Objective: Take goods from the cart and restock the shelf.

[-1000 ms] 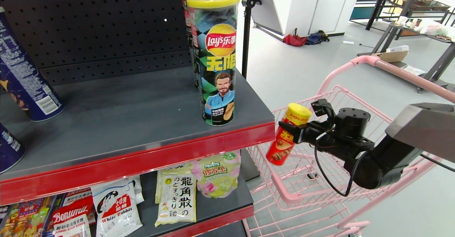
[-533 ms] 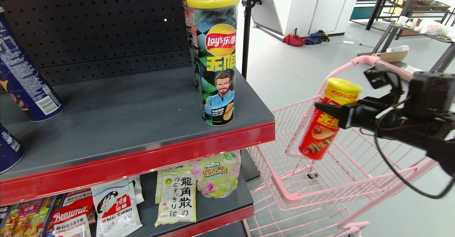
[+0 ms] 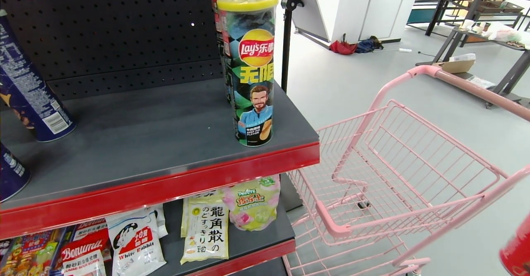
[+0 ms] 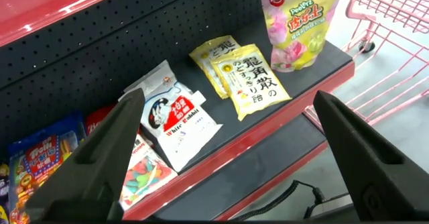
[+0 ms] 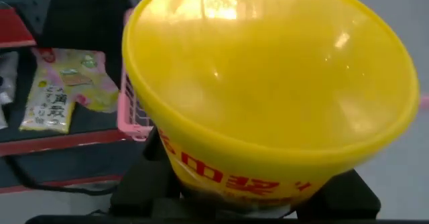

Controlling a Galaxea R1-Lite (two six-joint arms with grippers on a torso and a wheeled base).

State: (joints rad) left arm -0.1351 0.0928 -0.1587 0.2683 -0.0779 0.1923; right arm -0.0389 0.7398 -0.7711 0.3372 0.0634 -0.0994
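Note:
A red chip can with a yellow lid point(image 5: 268, 83) sits between the dark fingers point(image 5: 144, 184) of my right gripper point(image 5: 248, 194), which is shut on it. The can's red base point(image 3: 516, 251) pokes in at the lower right corner of the head view, right of the pink cart point(image 3: 414, 222). Two tall green-and-black chip cans point(image 3: 252, 73) stand at the right end of the grey upper shelf point(image 3: 145, 135). My left gripper point(image 4: 228, 163) is open in front of the lower shelf point(image 4: 268, 130), nothing between its fingers.
Blue cans point(image 3: 29, 85) stand at the upper shelf's left end, with free grey surface between them and the green cans. Snack bags point(image 3: 207, 226) lie on the lower shelf. The cart's basket holds no goods. Tables stand far behind on the right.
My right arm lifted the red can from above the cart, swinging it right and up; now just the can's base shows at the head view's corner.

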